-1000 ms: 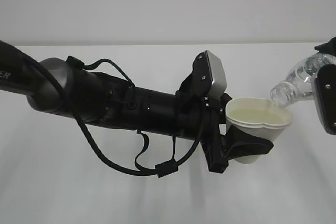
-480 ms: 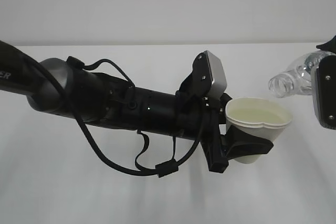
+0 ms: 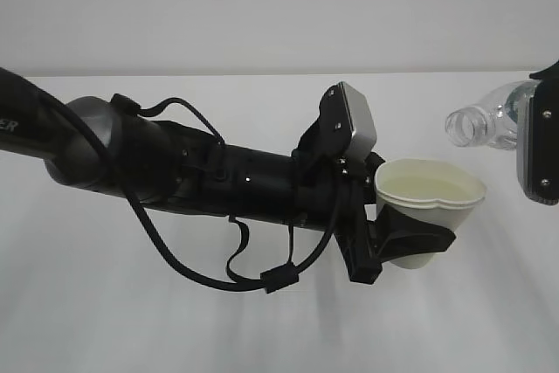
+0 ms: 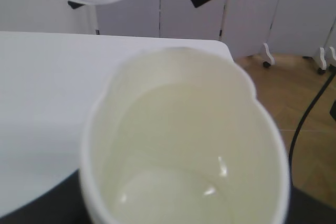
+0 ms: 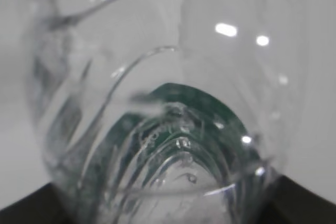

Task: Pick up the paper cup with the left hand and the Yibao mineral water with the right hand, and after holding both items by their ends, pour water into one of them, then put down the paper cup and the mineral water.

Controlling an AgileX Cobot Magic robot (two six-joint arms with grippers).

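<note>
My left gripper (image 3: 410, 246) is shut on the white paper cup (image 3: 428, 203) and holds it upright in the air. Black fingers (image 3: 419, 240) wrap its lower half. In the left wrist view the cup (image 4: 184, 145) fills the frame, with water in its bottom. My right gripper (image 3: 541, 141) at the right edge is shut on the Yibao mineral water (image 3: 485, 124). The clear bottle lies about level, its open mouth facing left, up and to the right of the cup's rim and apart from it. The right wrist view shows the bottle (image 5: 168, 119) close up, with green label colour inside.
The white table (image 3: 262, 329) lies below both arms. The long black left arm (image 3: 175, 172) with looped cables stretches across from the left. In the left wrist view the table's far edge, a wooden floor (image 4: 299, 87) and white panels show beyond.
The bottle has tilted back from pouring into the cup to about level. Its mouth has moved up, away from the rim. The left arm and cup have stayed almost still.
</note>
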